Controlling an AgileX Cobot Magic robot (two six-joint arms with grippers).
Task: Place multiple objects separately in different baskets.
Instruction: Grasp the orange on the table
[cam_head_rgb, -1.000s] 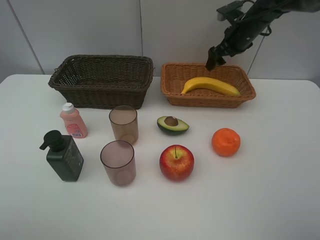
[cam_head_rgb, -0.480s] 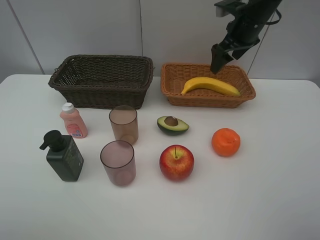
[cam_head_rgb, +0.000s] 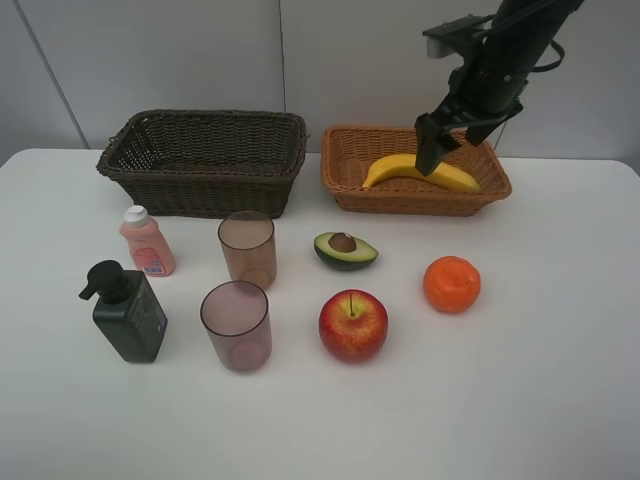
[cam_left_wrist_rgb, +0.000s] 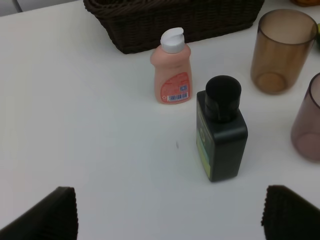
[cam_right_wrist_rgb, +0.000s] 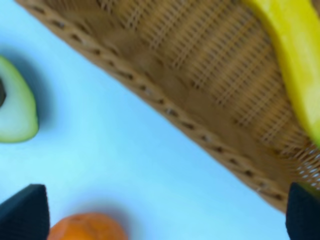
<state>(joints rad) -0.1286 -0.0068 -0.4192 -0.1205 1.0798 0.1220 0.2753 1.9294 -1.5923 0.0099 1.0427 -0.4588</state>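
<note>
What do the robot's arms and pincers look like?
The right arm is black and angular, with a thin black cable looping beside it. The right pincer is black too. The left pincer shows black fingers with ribbed edges.

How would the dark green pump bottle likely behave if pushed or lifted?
The dark green pump bottle stands upright and is taller than its base is wide, so a push near its top would probably tip it rather than slide it. Its flat, smooth-looking sides should suit a pinch but may be slippery. How full, and so how heavy, it is cannot be told.
</note>
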